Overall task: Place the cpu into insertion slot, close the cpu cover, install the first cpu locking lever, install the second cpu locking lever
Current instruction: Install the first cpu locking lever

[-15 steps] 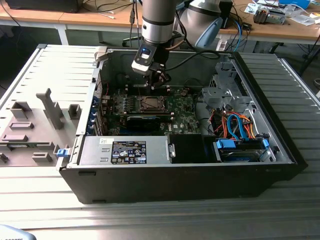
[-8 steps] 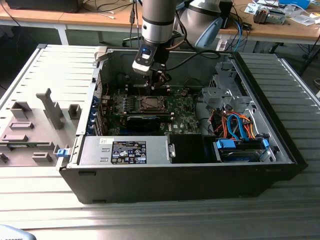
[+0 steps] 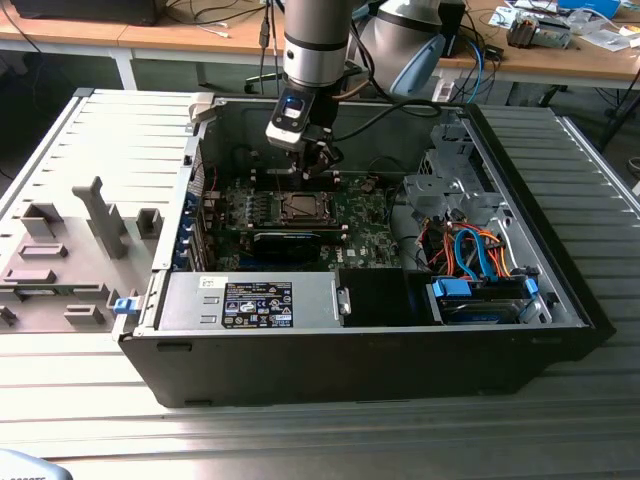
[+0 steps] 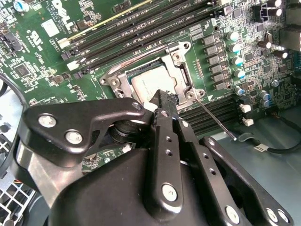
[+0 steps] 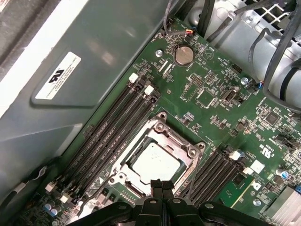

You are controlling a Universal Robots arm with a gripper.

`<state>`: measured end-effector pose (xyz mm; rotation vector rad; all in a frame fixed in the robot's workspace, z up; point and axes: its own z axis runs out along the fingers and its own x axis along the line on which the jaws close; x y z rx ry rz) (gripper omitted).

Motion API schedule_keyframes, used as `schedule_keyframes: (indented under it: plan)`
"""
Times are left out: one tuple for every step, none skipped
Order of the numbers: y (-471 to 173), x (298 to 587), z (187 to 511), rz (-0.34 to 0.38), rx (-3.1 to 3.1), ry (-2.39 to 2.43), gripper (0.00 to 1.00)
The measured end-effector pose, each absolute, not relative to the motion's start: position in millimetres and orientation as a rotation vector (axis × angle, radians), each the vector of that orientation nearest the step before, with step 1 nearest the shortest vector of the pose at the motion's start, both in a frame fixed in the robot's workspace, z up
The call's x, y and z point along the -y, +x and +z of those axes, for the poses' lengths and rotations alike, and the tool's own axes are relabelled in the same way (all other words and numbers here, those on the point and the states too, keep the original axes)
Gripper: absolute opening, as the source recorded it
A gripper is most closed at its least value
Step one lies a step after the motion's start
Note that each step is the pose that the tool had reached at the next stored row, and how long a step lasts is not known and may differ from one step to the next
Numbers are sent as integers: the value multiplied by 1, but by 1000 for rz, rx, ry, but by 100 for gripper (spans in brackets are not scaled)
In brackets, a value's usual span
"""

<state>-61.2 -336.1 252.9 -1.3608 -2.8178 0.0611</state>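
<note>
In the first wrist view, cpu (image 5: 155, 162) lying flat in the insertion slot (image 5: 162, 123), cpu cover (image 5: 136, 147) down around it. Hand (image 5: 162, 184) just above the slot's edge, fingers pressed together, gripping nothing. In the second wrist view, 1 thin locking lever (image 4: 217, 121) sticking out from the socket.

The cpu (image 5: 155, 163) lies in the insertion slot (image 3: 300, 208), with the cpu cover (image 5: 162, 136) flat over its edges. Memory slots (image 5: 110, 136) flank the insertion slot on 2 opposite sides. The gripper (image 5: 162, 184) hangs at the insertion slot's edge.
</note>
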Motion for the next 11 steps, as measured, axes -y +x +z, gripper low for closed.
schedule_keyframes:
  plan:
    - [-61,336,253,61,2820,-1357,11]
    - [-61,336,253,61,2821,-1354,11]
    - [-61,336,253,61,2822,-1352,11]
    - [-61,336,253,61,2824,-1349,11]
    - [-61,336,253,61,2825,-1346,11]
    - [-61,336,253,61,2827,-1343,11]
    - [-61,336,253,61,2828,-1340,11]
    - [-61,336,253,61,2829,-1337,11]
    - [-61,336,253,61,2831,-1335,11]
    - [-61,336,253,61,2832,-1332,11]
    - [-61,336,253,61,2834,-1329,11]
